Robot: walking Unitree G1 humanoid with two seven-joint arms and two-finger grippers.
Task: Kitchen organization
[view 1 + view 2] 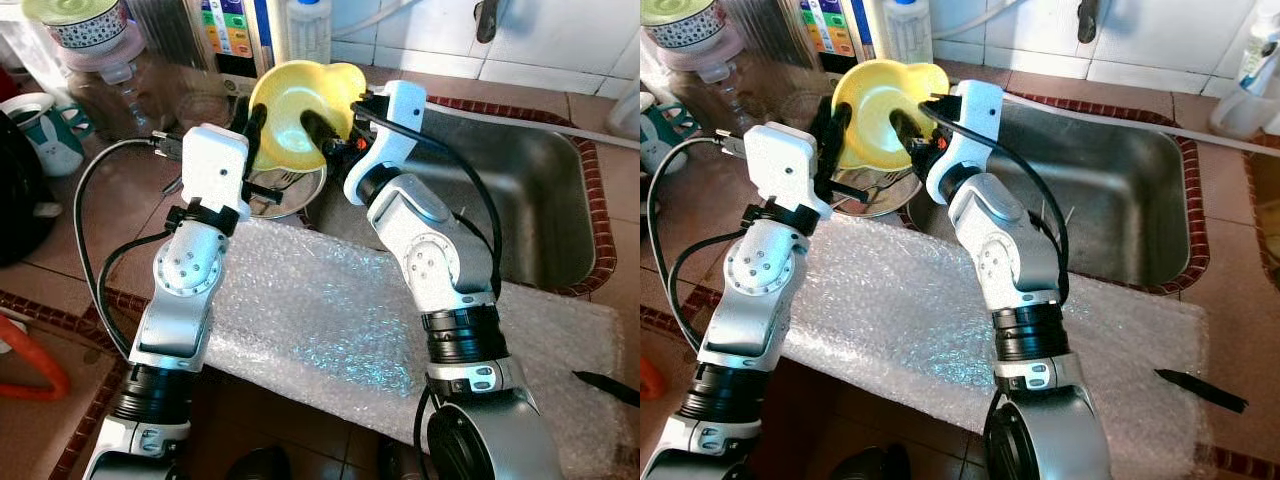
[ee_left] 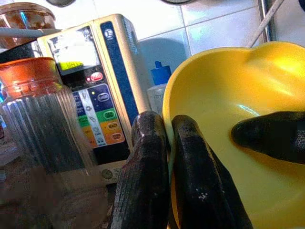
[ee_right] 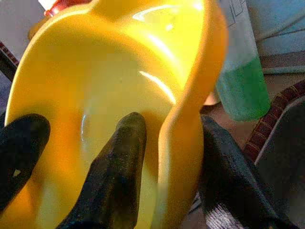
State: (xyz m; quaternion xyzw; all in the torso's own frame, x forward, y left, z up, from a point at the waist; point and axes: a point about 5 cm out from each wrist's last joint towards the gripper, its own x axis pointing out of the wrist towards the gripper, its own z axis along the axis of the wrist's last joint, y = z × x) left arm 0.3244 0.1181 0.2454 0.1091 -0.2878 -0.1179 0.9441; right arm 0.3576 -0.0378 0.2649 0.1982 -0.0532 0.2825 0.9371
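Observation:
A yellow plastic bowl (image 1: 290, 105) is held tilted in the air above the counter, just left of the sink, with its hollow facing me. My left gripper (image 1: 252, 128) is shut on its left rim, one finger inside and one outside. My right gripper (image 1: 322, 132) is open around the right rim. In the left wrist view the two fingers (image 2: 200, 181) pinch the yellow wall (image 2: 228, 109). In the right wrist view the rim (image 3: 183, 119) runs between the fingers (image 3: 119, 176).
Under the yellow bowl stands a metal bowl (image 1: 290, 192) holding utensils. The steel sink (image 1: 520, 200) lies to the right. Bubble wrap (image 1: 330, 320) covers the front counter, with a black pen (image 1: 605, 388) at its right end. A water purifier (image 1: 230, 35), glass jar (image 1: 110, 85) and teal mug (image 1: 45, 135) stand behind.

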